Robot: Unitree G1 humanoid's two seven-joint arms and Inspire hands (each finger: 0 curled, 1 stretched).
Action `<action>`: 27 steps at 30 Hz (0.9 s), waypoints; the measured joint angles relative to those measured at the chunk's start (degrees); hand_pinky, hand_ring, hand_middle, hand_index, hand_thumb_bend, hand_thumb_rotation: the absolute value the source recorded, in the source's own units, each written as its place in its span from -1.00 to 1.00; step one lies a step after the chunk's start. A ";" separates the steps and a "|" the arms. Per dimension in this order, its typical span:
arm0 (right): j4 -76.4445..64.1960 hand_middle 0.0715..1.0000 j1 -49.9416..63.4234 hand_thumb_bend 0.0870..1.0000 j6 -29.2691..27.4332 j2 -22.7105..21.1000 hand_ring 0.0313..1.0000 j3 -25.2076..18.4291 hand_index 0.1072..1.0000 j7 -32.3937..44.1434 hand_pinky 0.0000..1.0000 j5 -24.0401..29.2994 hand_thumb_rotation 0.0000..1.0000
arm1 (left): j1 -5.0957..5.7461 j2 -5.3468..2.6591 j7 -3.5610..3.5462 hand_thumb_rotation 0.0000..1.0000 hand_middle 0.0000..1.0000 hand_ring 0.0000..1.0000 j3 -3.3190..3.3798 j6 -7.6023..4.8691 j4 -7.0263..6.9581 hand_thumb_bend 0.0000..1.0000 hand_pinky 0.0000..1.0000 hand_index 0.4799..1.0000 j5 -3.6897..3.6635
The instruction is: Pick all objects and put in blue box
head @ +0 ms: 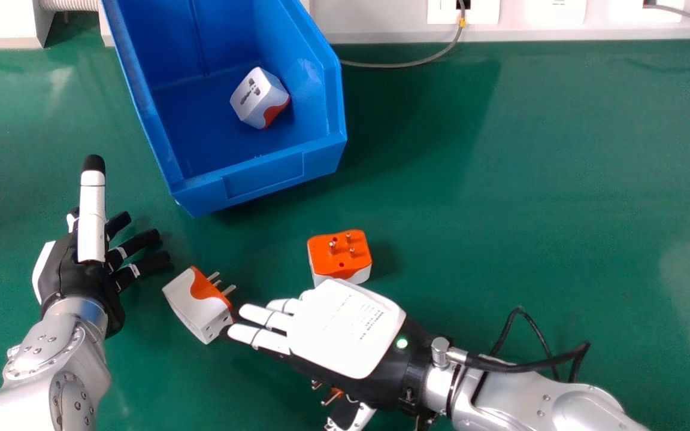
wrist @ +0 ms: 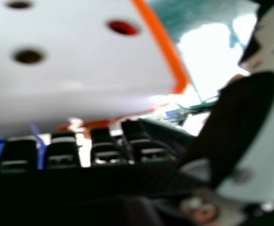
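The blue open-fronted storage bin (head: 264, 170) is cut off by the head view's upper edge; the left forearm (head: 69, 365) and right forearm (head: 536, 401) are cut off by the lower. A plug adapter (head: 336, 392) is mostly hidden beneath the right hand (head: 345, 329). In the right hand view, a white-and-orange adapter (wrist: 76, 70) is cropped and blurred.

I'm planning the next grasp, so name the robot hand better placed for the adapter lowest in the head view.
Right, I'd judge. The adapter shows partly beneath the right robot hand, close to its thumb; the left robot hand is farther off, with another adapter in between.
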 measured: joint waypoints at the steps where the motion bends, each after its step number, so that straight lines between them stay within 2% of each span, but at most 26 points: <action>1: -0.16 0.87 0.00 0.02 0.05 0.00 0.70 0.02 0.83 0.25 0.43 0.00 -0.76 | 0.00 0.01 0.02 0.85 0.84 0.55 0.00 0.00 0.00 0.64 0.37 1.00 0.00; 7: -1.63 0.80 0.42 0.00 1.29 -0.20 0.65 -0.03 0.77 1.61 0.38 0.00 -0.74 | -0.04 0.07 0.16 0.85 0.84 0.55 -0.02 0.13 -0.03 0.65 0.36 1.00 0.00; 10: -3.27 0.63 1.41 0.11 2.31 -0.40 0.48 -0.47 0.60 3.12 0.25 0.15 -0.83 | -0.06 0.07 0.19 0.85 0.84 0.55 -0.04 0.37 -0.19 0.65 0.36 1.00 -0.01; 14: -4.79 0.56 4.04 0.14 2.98 -0.52 0.43 -1.96 0.53 3.71 0.22 2.84 -0.86 | -0.10 0.07 0.15 0.85 0.84 0.55 -0.01 0.58 -0.35 0.65 0.36 1.00 -0.04; 15: -4.76 0.43 4.76 0.10 2.86 -0.48 0.36 -2.21 0.40 2.87 0.17 3.86 -0.89 | -0.09 0.07 0.15 0.85 0.84 0.54 0.00 0.64 -0.47 0.65 0.36 1.00 -0.05; 17: -4.45 0.43 5.74 0.10 1.80 -0.15 0.36 -2.37 0.40 1.17 0.17 5.45 -0.89 | -0.09 0.07 0.18 0.85 0.84 0.54 0.04 0.88 -0.78 0.65 0.36 1.00 -0.05; 18: -4.41 0.33 6.01 0.07 1.46 0.16 0.29 -2.38 0.29 0.92 0.12 6.26 -0.91 | -0.09 0.07 0.17 0.85 0.84 0.55 0.06 0.91 -0.80 0.65 0.36 1.00 -0.05; 21: -4.46 0.25 6.02 0.05 1.24 0.82 0.20 -2.64 0.21 1.92 0.07 6.96 -0.93 | -0.09 0.07 0.16 0.85 0.84 0.55 0.12 1.16 -0.90 0.65 0.37 1.00 -0.05; 27: -5.94 0.06 6.09 -0.01 3.36 1.04 0.00 -2.92 0.01 4.65 -0.04 6.96 -0.97 | -0.08 0.06 0.18 0.86 0.84 0.55 0.40 1.67 -1.04 0.65 0.38 1.00 -0.05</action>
